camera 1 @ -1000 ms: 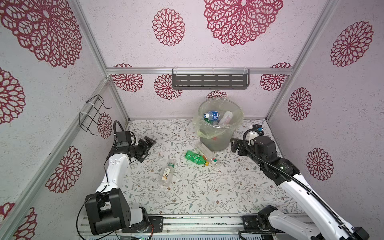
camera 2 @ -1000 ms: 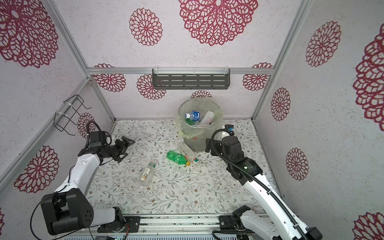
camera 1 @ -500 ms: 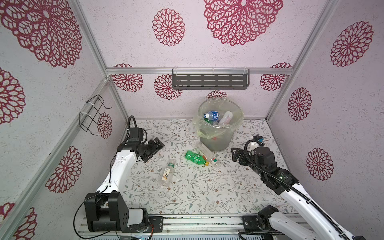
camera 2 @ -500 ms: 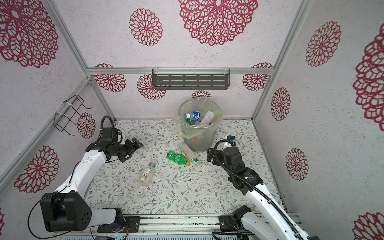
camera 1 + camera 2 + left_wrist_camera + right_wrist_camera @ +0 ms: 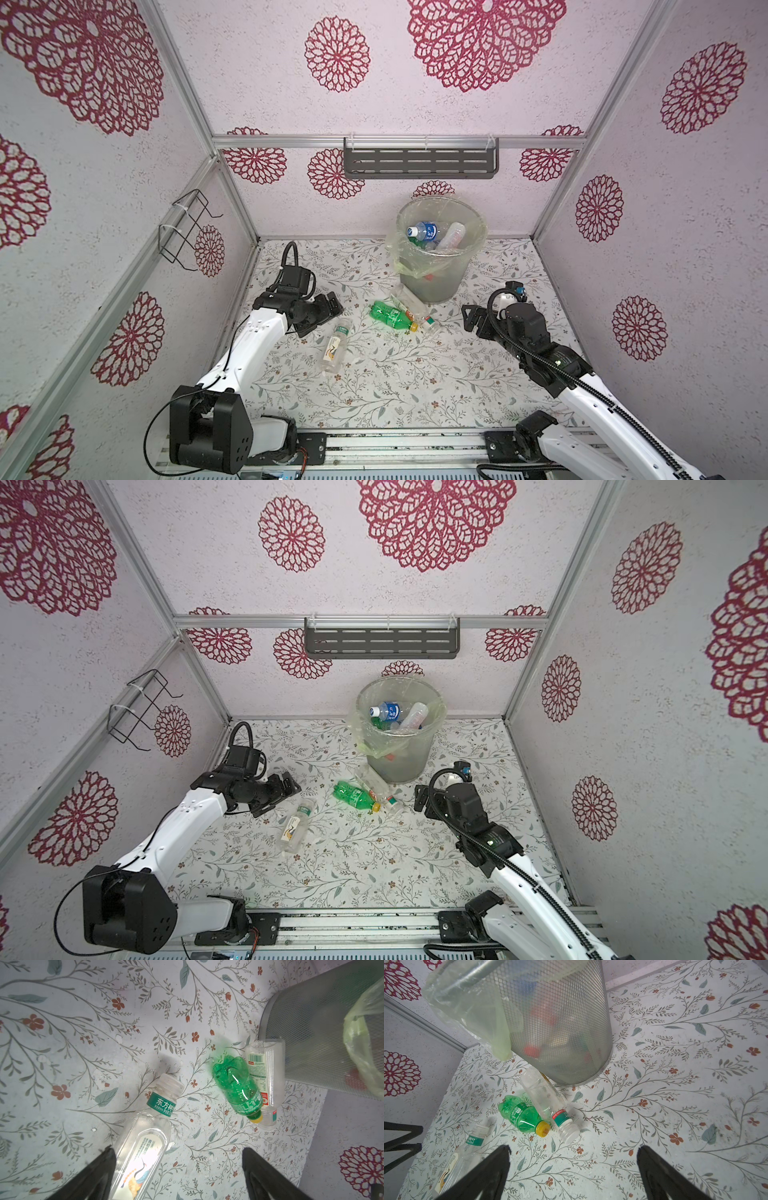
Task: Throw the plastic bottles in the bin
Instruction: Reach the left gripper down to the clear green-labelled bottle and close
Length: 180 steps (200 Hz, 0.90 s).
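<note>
The grey mesh bin point(image 5: 436, 270) point(image 5: 397, 758) with its yellowish bag stands at the back and holds several plastic bottles point(image 5: 428, 232). Three bottles lie on the floor. A clear one with a green neck band point(image 5: 334, 347) point(image 5: 143, 1147) lies just beyond my open left gripper point(image 5: 328, 318) point(image 5: 177, 1150), close to one finger. A green bottle with a yellow cap point(image 5: 390, 316) point(image 5: 521, 1113) lies beside a clear bottle point(image 5: 411, 305) point(image 5: 544, 1097) that touches the bin's foot. My right gripper point(image 5: 468, 319) point(image 5: 574, 1148) hangs open and empty, right of that pair.
A dark slotted shelf point(image 5: 419, 158) hangs on the back wall above the bin. A black wire rack point(image 5: 187, 232) sticks out from the left wall. A metal rail point(image 5: 374, 444) runs along the front edge. The enclosure walls stand close on both sides.
My left arm swung from the left wall toward the clear bottle with the green neck band. My right gripper pulled back and down from beside the bin. Both stayed open.
</note>
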Motion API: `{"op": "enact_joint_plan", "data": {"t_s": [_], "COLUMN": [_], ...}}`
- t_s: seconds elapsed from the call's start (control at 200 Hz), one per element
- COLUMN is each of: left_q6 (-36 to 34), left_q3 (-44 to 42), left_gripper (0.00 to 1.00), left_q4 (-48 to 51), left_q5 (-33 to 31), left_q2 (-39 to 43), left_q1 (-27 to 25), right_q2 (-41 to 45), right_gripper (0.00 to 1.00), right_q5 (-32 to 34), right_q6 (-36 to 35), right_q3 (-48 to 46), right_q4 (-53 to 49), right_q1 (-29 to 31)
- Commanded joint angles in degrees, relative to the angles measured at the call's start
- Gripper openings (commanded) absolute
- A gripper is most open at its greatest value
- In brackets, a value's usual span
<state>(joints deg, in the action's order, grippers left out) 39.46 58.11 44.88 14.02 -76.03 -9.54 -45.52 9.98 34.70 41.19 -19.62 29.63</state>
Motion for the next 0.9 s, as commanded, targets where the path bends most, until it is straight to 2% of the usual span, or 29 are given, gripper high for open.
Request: {"op": "enact_joint_plan", "data": {"t_s": [0.0, 0.28, 0.51, 0.896], "left_q6": [0.1, 2.4, 3.0, 4.0], "left_q3": [-1.4, -5.0, -6.3, -6.3], "left_gripper": [0.97, 0.97, 0.97, 0.97], "left_q4": [0.1, -3.1, -2.3, -4.3], "left_q5": [-2.6, -4.0, -13.3, -13.8], "left_q2": [0.7, -2.1, -5.0, -10.1], "left_q1": [-1.9, -6.3, -12.6, -14.8], "right_q2": [1.0, 1.4, 2.5, 0.4], "right_gripper": [0.99, 0.99, 0.99, 0.99], "right_q5": [-0.7, -1.2, -0.9, -1.8], "right_q6": [1.4, 2.4, 3.4, 3.7], "right_q3": [-0.4, -1.5, -3.0, -2.6], "right_q4": [2.6, 2.8, 2.5, 4.2], "right_q1": [-0.2, -0.2, -0.2, -0.2]}}
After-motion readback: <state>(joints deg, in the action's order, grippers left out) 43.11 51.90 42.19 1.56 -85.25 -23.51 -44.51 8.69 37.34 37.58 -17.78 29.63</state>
